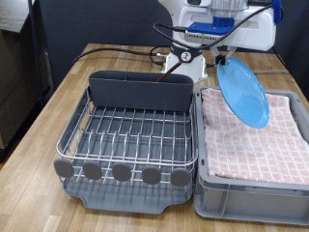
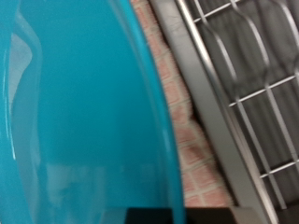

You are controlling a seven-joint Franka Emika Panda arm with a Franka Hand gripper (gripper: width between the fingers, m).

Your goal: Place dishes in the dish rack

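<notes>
My gripper (image 1: 225, 58) is shut on the upper rim of the round bright blue plate (image 1: 243, 93). It holds the plate tilted on edge in the air above the pink checked cloth (image 1: 261, 130), just to the exterior view's right of the dish rack (image 1: 130, 135). The rack's silver wire grid holds nothing, and its tall grey utensil caddy (image 1: 140, 92) stands at the back. In the wrist view the plate (image 2: 75, 112) fills most of the picture, with the cloth (image 2: 192, 140) and the rack wires (image 2: 252, 84) beyond it. The white cup is out of view.
A grey crate (image 1: 246, 198) lined with the pink cloth stands against the rack on the exterior view's right. The robot base (image 1: 193, 58) and black cables (image 1: 126, 50) are at the back of the wooden table (image 1: 39, 135).
</notes>
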